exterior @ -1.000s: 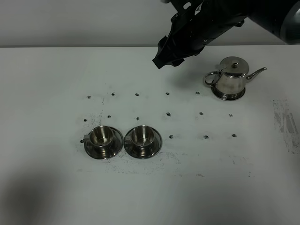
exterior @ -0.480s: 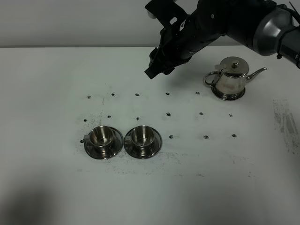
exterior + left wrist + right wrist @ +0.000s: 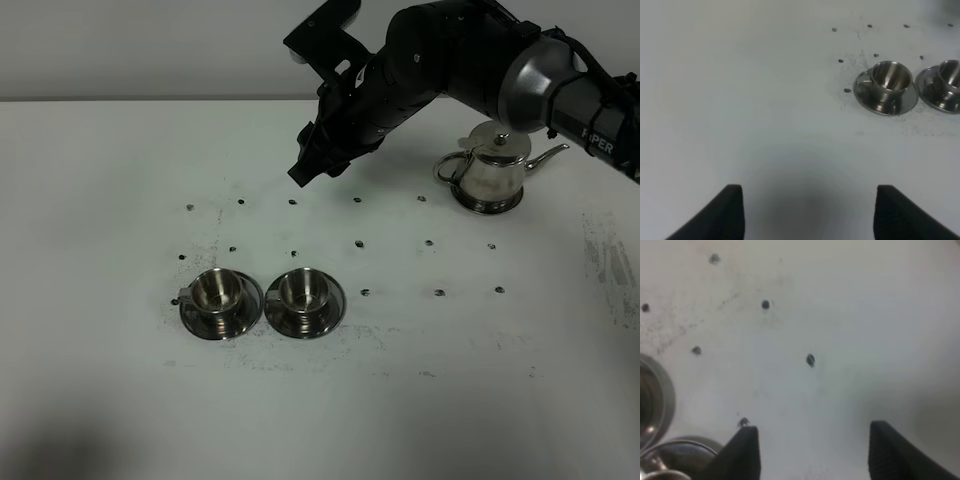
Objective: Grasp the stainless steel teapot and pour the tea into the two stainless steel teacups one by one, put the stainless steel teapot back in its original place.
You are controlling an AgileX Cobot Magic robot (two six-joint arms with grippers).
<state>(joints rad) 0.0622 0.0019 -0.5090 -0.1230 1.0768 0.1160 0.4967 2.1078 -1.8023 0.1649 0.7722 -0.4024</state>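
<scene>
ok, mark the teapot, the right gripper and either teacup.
stainless steel teapot [image 3: 490,178]: exterior high view, on its body.
right gripper [image 3: 810,440]: right wrist view, midway between its fingertips.
stainless steel teacup [image 3: 891,76]: left wrist view, on its bowl.

Robot test bench, bare white table [image 3: 90,400], grid of dark marker dots [image 3: 358,243] beneath the right gripper [image 3: 300,172], plain pale wall [image 3: 150,45] behind it

Soft, even light from above washes the white bench [image 3: 120,150], which is dimmer in the exterior view's near-left corner — a vague grey shadow. The stainless steel teapot [image 3: 492,172] shows mild highlights and no harsh glare. The right wrist view is blurred throughout; the left wrist view is sharper, with a diffuse shadow under the left gripper [image 3: 810,212].
</scene>
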